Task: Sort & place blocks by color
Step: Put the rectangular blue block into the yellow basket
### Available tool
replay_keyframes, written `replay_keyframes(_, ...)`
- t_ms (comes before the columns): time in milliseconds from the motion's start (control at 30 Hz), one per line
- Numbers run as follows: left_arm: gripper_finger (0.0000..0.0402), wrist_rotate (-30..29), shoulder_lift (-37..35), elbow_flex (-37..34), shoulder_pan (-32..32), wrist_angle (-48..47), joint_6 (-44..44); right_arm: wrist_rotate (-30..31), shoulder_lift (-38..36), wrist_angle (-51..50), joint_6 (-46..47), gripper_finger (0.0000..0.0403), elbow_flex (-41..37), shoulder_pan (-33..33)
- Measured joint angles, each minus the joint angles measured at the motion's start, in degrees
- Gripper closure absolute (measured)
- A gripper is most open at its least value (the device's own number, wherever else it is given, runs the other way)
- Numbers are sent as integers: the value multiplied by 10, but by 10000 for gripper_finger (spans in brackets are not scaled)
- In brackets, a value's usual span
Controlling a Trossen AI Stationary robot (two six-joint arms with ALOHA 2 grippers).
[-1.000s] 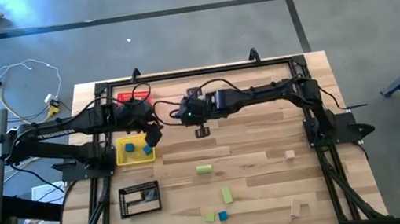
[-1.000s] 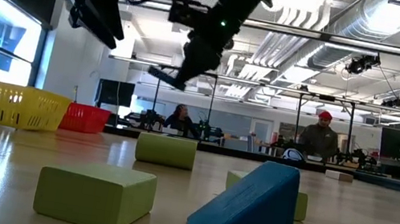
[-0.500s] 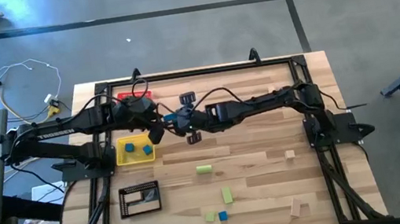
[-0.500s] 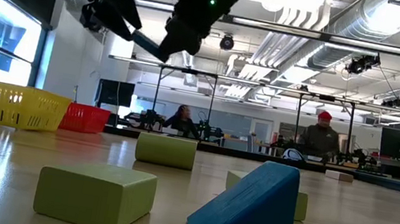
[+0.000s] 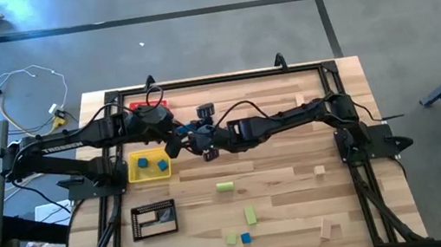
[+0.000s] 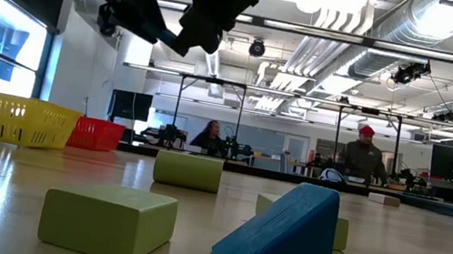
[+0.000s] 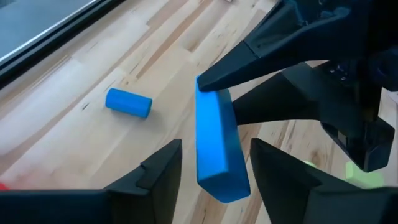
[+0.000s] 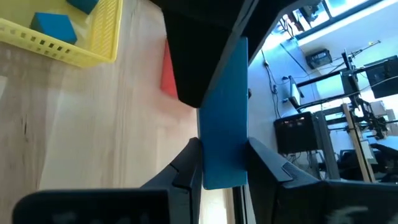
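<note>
My right gripper point(image 8: 217, 163) pinches one end of the blue bar point(image 7: 216, 144) in mid-air beside the yellow tray point(image 5: 149, 174); the bar's free end points between my spread left gripper point(image 7: 214, 163) fingers

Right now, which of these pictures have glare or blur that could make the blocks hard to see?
Low view: bright ceiling lights leave both arms as dark silhouettes, and the near green block and blue wedge look soft. Right wrist view: the window behind the blue bar is washed out. High view: evenly lit. Left wrist view: the bar shows sharp and clear.
</note>
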Motion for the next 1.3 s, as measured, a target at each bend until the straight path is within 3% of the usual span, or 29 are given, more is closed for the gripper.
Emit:
replay_keyframes(367,318,0,0,0,0,19,41,-12,0,0,-5,332,0,0)
replay_keyframes(533,338,-1,0,0,0,19,43,-8,0,0,-9,332,0,0)
replay_keyframes(800,295,1,0,0,0,17,48,-12,0,0,-8,333,0,0)
replay_keyframes(1067,244,4,0,0,1,17,-21,42,0,29,-40,334,0,11)
replay_keyframes(1300,251,33,0,0,11,36,-26,43,0,39,-44,334,0,14)
